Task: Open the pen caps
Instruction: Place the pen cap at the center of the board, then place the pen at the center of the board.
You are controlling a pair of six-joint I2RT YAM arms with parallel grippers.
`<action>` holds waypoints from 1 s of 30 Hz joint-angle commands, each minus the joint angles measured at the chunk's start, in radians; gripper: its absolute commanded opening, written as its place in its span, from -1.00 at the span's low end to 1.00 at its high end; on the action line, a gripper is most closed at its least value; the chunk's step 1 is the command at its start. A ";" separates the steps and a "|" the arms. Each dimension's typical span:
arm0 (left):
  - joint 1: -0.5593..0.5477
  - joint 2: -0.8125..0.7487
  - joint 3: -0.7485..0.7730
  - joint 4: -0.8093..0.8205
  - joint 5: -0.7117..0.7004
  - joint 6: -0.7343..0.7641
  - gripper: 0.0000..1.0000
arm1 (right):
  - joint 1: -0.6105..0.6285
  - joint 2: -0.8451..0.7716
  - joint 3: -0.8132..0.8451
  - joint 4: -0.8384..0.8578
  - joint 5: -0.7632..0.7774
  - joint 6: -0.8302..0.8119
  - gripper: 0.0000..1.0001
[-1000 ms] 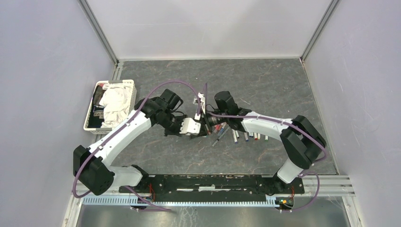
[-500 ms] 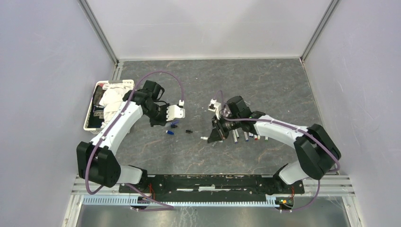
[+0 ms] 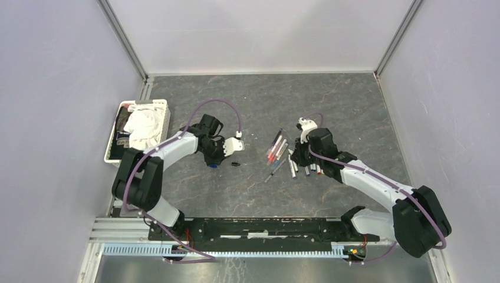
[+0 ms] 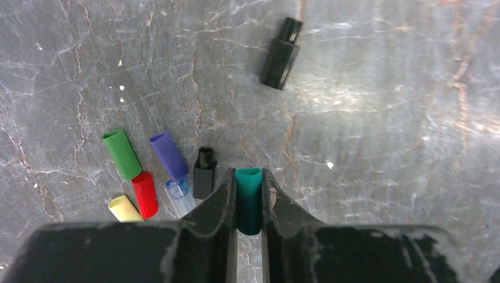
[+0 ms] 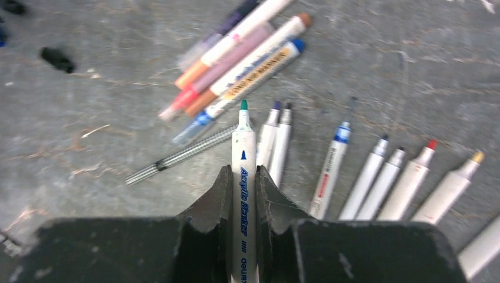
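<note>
Teal plastic is what we see pinched in the left gripper: a short cap, the jaws closed snugly on its sides, low over the table and just beside the loose caps. The right gripper is clamped the same way on a white pen, its green tip bare, above the row of uncapped pens. We judge the risks small but real. The cap is a smooth round tube and could roll away on release. The pen, let go askew, might knock its slim neighbours or smear its wet tip on them. The table is hard, grey and veined like marble, offering little grip; the capped pens lie heaped nearby.
</note>
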 commanded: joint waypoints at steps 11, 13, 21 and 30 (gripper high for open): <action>-0.008 0.008 0.051 0.092 -0.039 -0.142 0.14 | -0.007 0.043 -0.106 0.250 0.323 0.034 -1.00; -0.006 -0.010 0.084 0.055 -0.025 -0.159 0.16 | -0.007 0.070 -0.105 0.264 0.311 0.036 -1.00; 0.006 -0.081 0.247 -0.099 0.015 -0.248 0.69 | -0.006 0.119 -0.143 0.308 0.299 0.063 -0.86; 0.042 -0.145 0.420 -0.166 -0.116 -0.372 1.00 | -0.007 0.133 -0.179 0.321 0.293 0.075 -0.51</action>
